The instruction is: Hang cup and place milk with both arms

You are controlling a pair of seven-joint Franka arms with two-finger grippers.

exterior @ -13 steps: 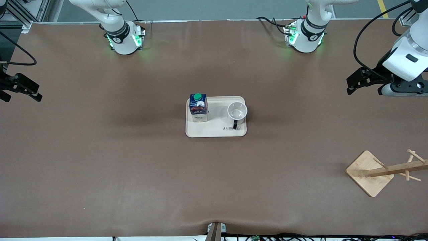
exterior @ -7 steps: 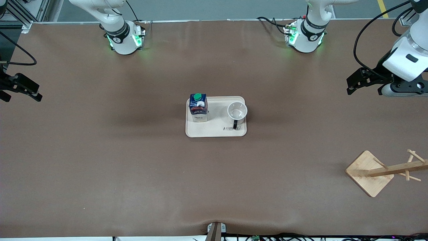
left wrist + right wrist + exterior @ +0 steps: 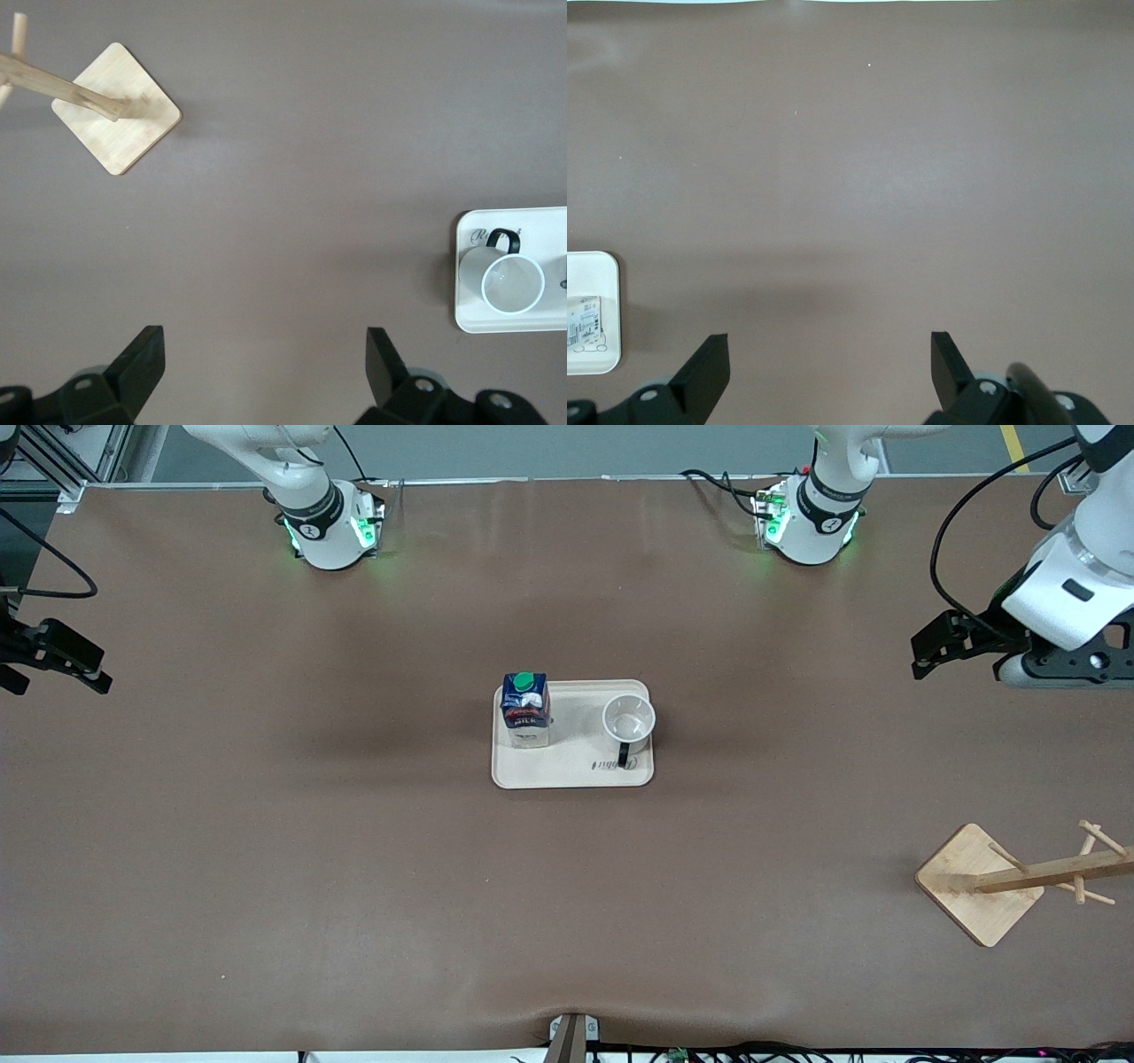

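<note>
Since the cup (image 3: 629,721) and milk (image 3: 525,710) both stand on the tray (image 3: 571,775) (rack (image 3: 1010,881) at four o'clock, bare), nothing is done; left gripper (image 3: 926,657) and right gripper (image 3: 53,669) hang spread wide, empty.

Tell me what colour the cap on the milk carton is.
Green: the cap on the milk shows best in the front view.

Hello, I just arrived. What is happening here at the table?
Nothing is being handled yet. The cup and the milk stand on a tray mid-table. A wooden rack stands toward the left arm's end. The left gripper and right gripper hang open over bare table at opposite ends.
</note>
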